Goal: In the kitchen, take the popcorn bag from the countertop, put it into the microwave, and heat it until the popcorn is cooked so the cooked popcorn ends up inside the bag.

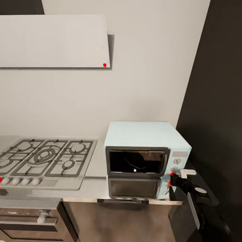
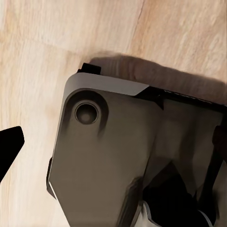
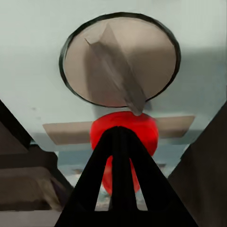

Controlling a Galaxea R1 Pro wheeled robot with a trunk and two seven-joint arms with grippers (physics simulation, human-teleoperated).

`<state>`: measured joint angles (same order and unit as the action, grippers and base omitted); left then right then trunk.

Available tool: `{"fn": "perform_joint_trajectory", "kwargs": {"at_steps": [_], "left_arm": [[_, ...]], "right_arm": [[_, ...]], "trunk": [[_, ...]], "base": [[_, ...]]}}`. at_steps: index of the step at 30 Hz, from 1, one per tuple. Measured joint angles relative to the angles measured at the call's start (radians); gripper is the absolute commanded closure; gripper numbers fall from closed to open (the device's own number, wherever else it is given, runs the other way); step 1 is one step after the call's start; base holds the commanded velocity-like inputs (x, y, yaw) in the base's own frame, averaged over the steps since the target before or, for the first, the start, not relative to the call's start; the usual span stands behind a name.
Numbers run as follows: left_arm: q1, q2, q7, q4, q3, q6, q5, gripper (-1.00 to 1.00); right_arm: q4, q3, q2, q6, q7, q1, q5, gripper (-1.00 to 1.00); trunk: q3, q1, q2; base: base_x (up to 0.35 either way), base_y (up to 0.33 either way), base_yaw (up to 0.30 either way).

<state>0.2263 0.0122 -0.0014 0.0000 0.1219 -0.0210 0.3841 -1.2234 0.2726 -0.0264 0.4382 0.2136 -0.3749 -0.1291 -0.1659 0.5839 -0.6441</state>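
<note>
Pale-blue microwave point(image 1: 144, 148) on countertop point(image 1: 90, 186), two knobs, right pincer point(image 1: 173, 178) at lower knob point(image 3: 120, 59)

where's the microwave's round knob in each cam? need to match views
Head view: knob low on the microwave side panel, right of the dark door, with the right gripper just below it.
Right wrist view: knob close up, a grey disc with a ridge across it, beyond the gripper's dark fingers.
Left wrist view: not in it.
Shared landmark: red marker under the knob.
</note>
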Motion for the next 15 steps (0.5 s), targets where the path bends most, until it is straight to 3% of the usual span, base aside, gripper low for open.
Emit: {"fn": "perform_joint_trajectory", "kwargs": {"at_steps": [7, 8, 9, 15], "left_arm": [[-0.001, -0.001, 0.000, -0.001, -0.001, 0.000, 0.000, -1.00], [0.000, -0.001, 0.000, 0.000, 0.000, 0.000, 0.000, -1.00], [0.000, -0.001, 0.000, 0.000, 0.000, 0.000, 0.000, -1.00], [0.000, 0.000, 0.000, 0.000, 0.000, 0.000, 0.000, -1.00]], "right_arm": [[0.023, 0.001, -0.001, -0.033, -0.002, 0.043, -0.010, 1.00], [0.012, -0.001, -0.008, -0.033, 0.003, 0.057, 0.008, 1.00], [0.036, 0.000, -0.014, -0.035, 0.001, 0.055, -0.002, 1.00], [0.059, 0.000, -0.020, -0.036, 0.000, 0.050, -0.012, 1.00]], "trunk": [[0.000, 0.000, -0.001], [0.000, 0.000, -0.001], [0.000, 0.000, -0.001], [0.000, 0.000, 0.000]], "base": [[0.156, 0.000, 0.000], [0.155, 0.000, 0.000], [0.141, 0.000, 0.000], [-0.041, 0.000, 0.000]]}}
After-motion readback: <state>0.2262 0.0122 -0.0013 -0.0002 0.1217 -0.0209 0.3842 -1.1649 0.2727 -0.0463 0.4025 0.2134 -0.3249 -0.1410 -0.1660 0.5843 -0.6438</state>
